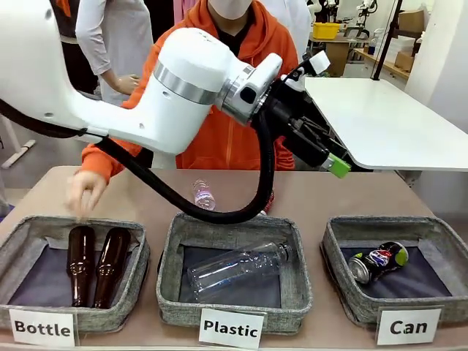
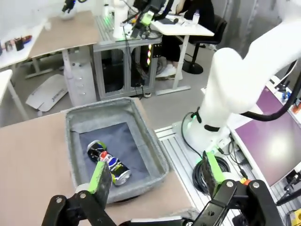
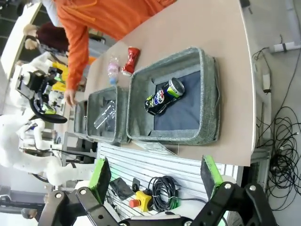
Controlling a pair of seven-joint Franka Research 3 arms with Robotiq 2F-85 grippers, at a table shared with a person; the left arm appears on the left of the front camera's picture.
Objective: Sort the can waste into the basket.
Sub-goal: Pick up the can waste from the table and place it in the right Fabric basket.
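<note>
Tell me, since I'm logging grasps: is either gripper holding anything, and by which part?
Nothing is held: the left gripper and the right gripper both show open, empty jaws.

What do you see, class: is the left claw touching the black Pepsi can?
Apart. Front view: the left claw hangs in the air above the table, while the black Pepsi can lies in the Can basket below it.
</note>
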